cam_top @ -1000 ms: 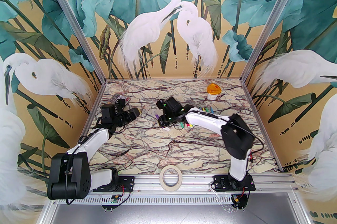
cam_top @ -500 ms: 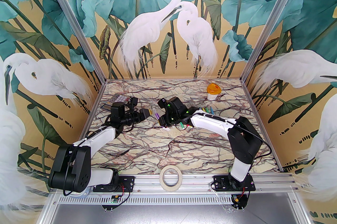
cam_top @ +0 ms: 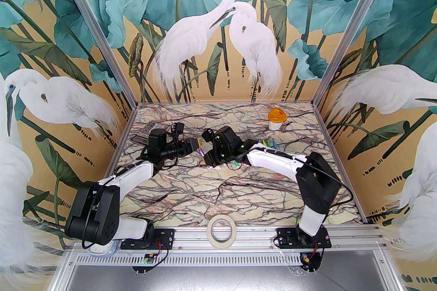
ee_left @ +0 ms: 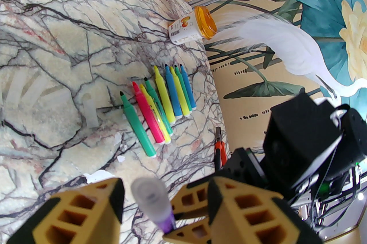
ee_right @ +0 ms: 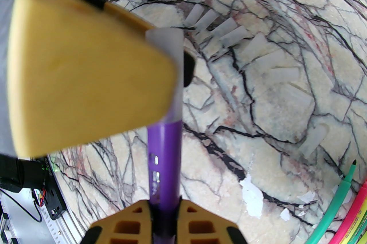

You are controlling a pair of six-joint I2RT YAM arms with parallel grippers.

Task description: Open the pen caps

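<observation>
Two arms meet nose to nose over the middle of the surface (cam_top: 218,187). Left arm: elbow low by the near-left corner, white forearm sloping fwd & inward, wrist levelled twd the right. Right arm: elbow raised on the right side, white forearm running leftward, wrist dipped twd the other arm.

Right pincer (ee_right: 163,210) is clenched on the purple pen (ee_right: 164,157), gripping the barrel. The pen is held off the surface w/ its clear cap (ee_right: 177,79) still on, pointing into the left pincer (ee_left: 166,191).

Left pincer is released: its fingers (ee_left: 86,208) stand either side of the cap, w/ a gap on both sides in the left wrist view. In the right wrist view one finger sits v. close against the cap; can't tell if it touches.

Other pens (ee_left: 157,99) lie uncapped in a slanted row on the surface, right of the pincers. Loose caps (ee_right: 229,33) lie in a curved row, apart from them. Calculator (cam_top: 146,134) sits far-left, orange-lidded jar (cam_top: 276,119) far-right, tape roll (cam_top: 221,228) on the near rail.
</observation>
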